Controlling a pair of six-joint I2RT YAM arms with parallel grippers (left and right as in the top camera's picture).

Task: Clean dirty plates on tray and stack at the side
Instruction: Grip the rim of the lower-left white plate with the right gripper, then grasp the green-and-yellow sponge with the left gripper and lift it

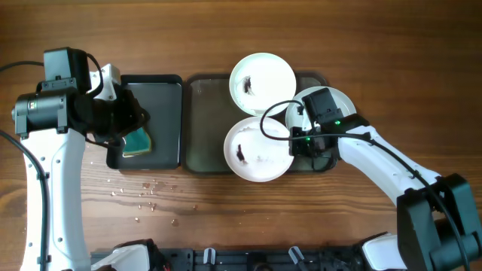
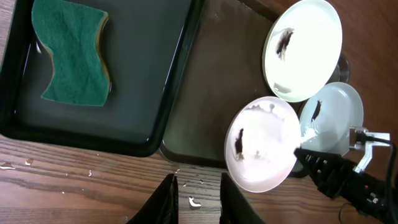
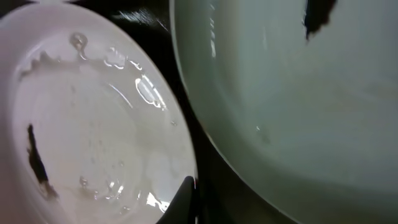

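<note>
Three smeared white plates (image 1: 262, 79) on grey tray (image 1: 202, 154); I judge them rigid, slick, breakable, best pinched at the rim; right end effector (image 2: 301, 154) closed at wet plate (image 1: 258, 149) rim; left end effector (image 2: 198, 200) slightly parted, empty.

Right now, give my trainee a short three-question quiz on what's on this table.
1. What lies in the black tray? A) sponge B) cup C) fork
2. True or false: the near plate has a black smear on it.
3. Which gripper is at the near plate's rim?

Key: 1 A. 2 True. 3 The right gripper.
</note>
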